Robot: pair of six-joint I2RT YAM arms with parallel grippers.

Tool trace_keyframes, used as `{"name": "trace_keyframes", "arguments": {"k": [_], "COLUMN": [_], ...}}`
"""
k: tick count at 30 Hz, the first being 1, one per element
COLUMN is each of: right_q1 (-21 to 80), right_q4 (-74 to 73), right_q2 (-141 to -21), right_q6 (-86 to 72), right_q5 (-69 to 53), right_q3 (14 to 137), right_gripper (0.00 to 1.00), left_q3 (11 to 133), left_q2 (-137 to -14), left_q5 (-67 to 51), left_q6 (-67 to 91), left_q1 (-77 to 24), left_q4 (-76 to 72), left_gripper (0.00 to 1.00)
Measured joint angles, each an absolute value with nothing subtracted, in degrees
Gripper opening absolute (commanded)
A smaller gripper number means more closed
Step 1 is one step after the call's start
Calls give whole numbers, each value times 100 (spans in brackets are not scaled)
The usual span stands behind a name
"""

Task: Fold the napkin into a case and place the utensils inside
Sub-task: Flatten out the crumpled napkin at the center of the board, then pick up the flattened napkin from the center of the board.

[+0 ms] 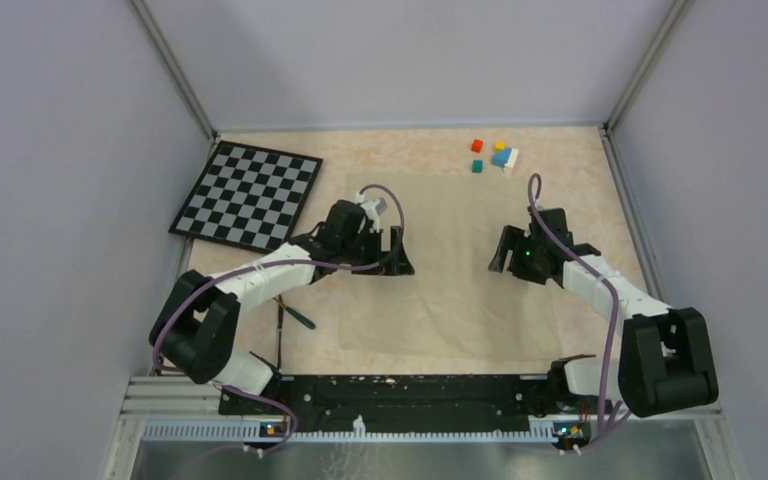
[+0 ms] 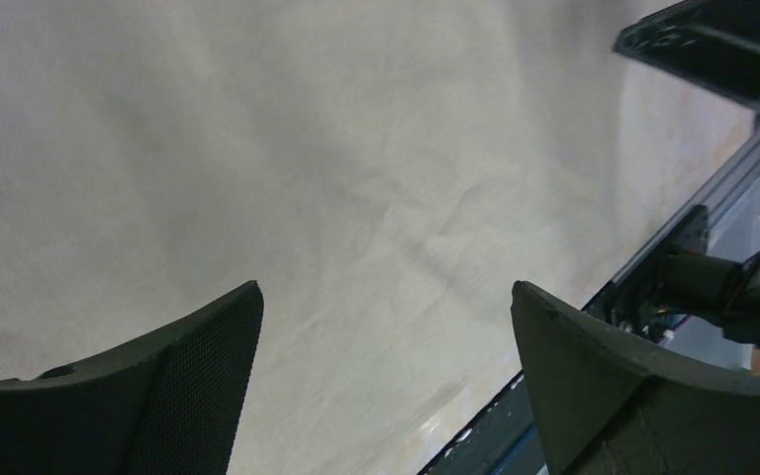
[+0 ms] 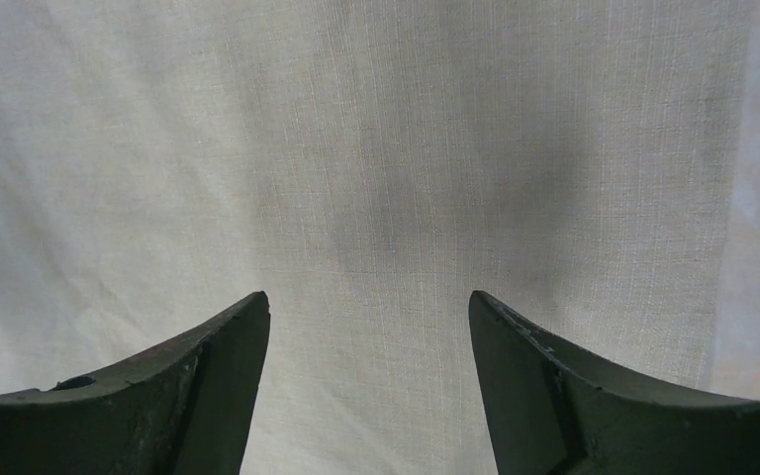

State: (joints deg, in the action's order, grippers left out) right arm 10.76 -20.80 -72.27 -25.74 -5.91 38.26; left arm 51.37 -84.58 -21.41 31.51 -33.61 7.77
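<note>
Both black two-finger grippers hang wide open over the cloth, holding nothing.

Your left gripper (image 1: pixel 403 252) and right gripper (image 1: pixel 500 252) face each other across the one large, pale beige-tan cloth napkin (image 1: pixel 450 300). It's lying flat and unfolded mid-table, so I'd guess each is lined up to take a side for the first fold. The slim dark utensils (image 1: pixel 295 318) wait just off its left edge. I count two, one with a teal handle. Further back there's one black-and-white checkerboard (image 1: pixel 248 195) and five small coloured cubes (image 1: pixel 495 155).

utensils (image 1: pixel 298 319) partly hidden, perhaps by left arm (image 1: pixel 260 278)
</note>
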Motion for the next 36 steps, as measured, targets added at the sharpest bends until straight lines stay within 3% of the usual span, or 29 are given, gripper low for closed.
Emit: {"name": "trace_keyframes", "arguments": {"k": [8,19,24,28,29,36], "right_q1": [1076,1079,1127,967,816,-193], "right_q4": [-1712,-1354,-2134,-3334,-3688,-5774], "right_q2": [-7651,-8458,-8075,-6956,-6672,-5894], "right_q6": [-2392,-2290,-2427,-3301,-3555,-4748], "right_q5": [-698,-788,-740,-145,-30,982], "right_q3": [3632,4257,4442,4471,4469,4261], "right_gripper": [73,73,73,51,50,50], "left_q3": [4831,4934,5000,4987,4952,4536], "left_q2": [-8635,-9190,-9074,-8442,-8182,-6429], "left_q5": [-1232,-329,-117,-401,-521,-1155], "left_q6": [3330,3479,3350,3280,3277,3201], "left_q1": [-3352,-3070,-3000,-3009,-3011,-3011], "left_q4": [932,856,1120,1385,1376,1356], "left_gripper": [99,99,99,99,99,99]}}
